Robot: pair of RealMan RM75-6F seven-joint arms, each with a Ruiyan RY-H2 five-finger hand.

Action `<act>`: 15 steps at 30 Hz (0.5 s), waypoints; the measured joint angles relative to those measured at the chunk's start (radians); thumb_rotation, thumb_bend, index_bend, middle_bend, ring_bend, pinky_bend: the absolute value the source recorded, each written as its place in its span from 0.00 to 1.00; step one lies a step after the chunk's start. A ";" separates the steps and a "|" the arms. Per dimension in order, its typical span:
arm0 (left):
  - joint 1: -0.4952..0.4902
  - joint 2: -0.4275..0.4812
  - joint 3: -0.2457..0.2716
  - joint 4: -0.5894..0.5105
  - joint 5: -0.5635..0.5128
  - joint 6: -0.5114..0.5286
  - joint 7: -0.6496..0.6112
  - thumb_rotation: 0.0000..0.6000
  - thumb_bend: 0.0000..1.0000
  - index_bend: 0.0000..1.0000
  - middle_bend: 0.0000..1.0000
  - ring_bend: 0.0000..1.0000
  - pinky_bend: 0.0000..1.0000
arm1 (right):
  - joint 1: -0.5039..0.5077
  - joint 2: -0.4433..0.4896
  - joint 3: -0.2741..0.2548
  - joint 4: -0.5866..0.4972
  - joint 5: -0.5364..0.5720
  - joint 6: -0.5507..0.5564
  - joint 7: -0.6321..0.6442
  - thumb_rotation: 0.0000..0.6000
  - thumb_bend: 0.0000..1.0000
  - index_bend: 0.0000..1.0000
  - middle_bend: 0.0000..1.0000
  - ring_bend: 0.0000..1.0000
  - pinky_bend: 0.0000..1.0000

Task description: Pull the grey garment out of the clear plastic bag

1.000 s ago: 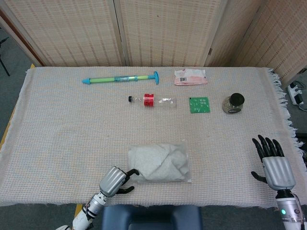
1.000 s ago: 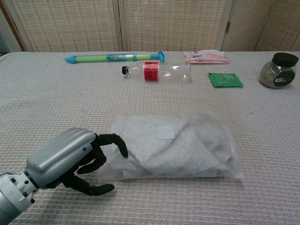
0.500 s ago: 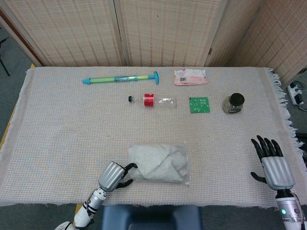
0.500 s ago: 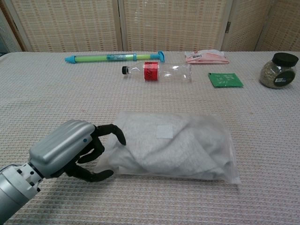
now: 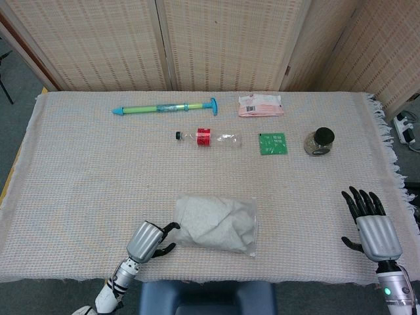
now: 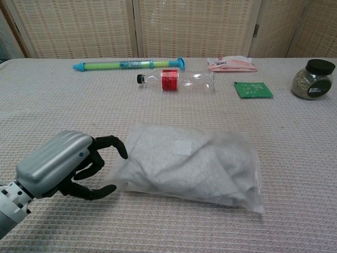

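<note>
**Left hand at the corner of the bag, garment not yet out**

While my left hand (image 6: 63, 166) rests low on the woven table cover (image 5: 79, 170) at the near edge, its dark fingers (image 6: 108, 143) are curled toward the left end of the clear plastic bag (image 6: 247, 174). One fingertip touches the film near the upper corner and the thumb lies under the lower corner, so I judge it is pinching the bag there, but I cannot tell for sure that the film is really caught between them. I take this corner because the opening is probably on this side; the seam itself I cannot make out.

The grey garment (image 6: 179, 163) is folded and completely inside the bag, which lies flat and a little slanted in the near middle of the table.

My right hand (image 5: 374, 226) is well apart, at the right edge, with the palm down, the fingers spread, and nothing in it. I think it waits there to come over and draw the garment out once the bag is held steady.

At the far side lie a green and blue tube (image 5: 164, 107), a plastic bottle (image 5: 209, 137), a pink packet (image 5: 260, 105), a green card (image 5: 273, 143) and a small jar (image 5: 319, 141), all well away from the work.
</note>
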 measured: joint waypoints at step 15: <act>0.006 0.047 -0.008 -0.099 -0.076 -0.056 0.025 1.00 0.28 0.44 1.00 1.00 1.00 | -0.007 0.005 -0.008 -0.004 -0.021 0.018 0.008 1.00 0.06 0.00 0.00 0.00 0.00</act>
